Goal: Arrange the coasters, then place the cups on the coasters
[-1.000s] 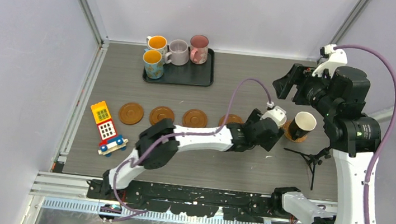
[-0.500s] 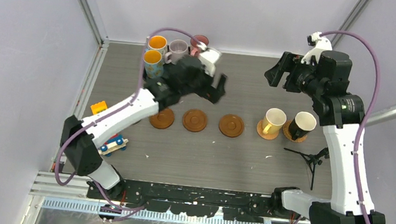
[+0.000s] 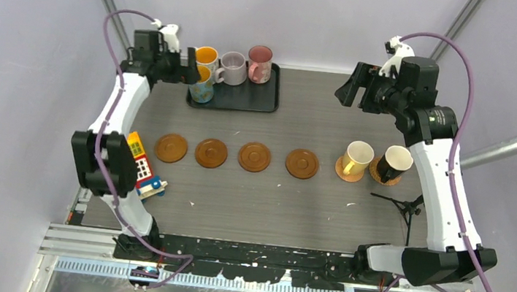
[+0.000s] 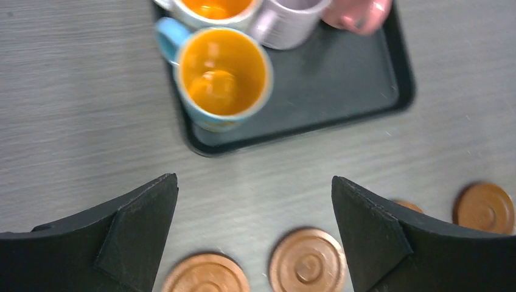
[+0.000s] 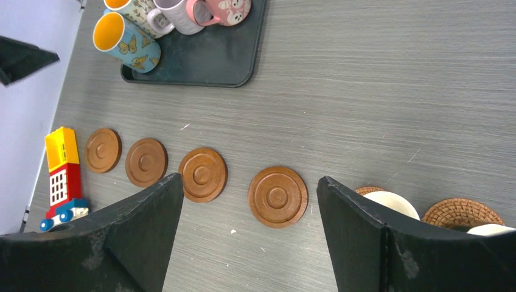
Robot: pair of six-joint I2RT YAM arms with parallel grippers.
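Four bare coasters point(image 3: 171, 148) lie in a row across the middle of the counter point(image 3: 292, 209). Toward its right edge, the cream cup point(image 3: 356, 157) and black cup point(image 3: 394, 164) each stand on a coaster. Four more cups point(image 3: 233, 67) sit on the tray point(image 3: 250, 97) at the far edge. Your left gripper point(image 4: 254, 179) and right gripper point(image 5: 249, 177) are spread wide, holding nothing.

Both the left arm point(image 3: 119, 101) and the right arm point(image 3: 448, 197) have glossy white links with chunky black joints. A purple cable point(image 3: 444, 38) loops off each wrist. The left gripper point(image 4: 254, 178) has matte black, wedge-shaped fingers point(image 4: 131, 237), and the right gripper's point(image 5: 249, 178) look slightly scuffed.
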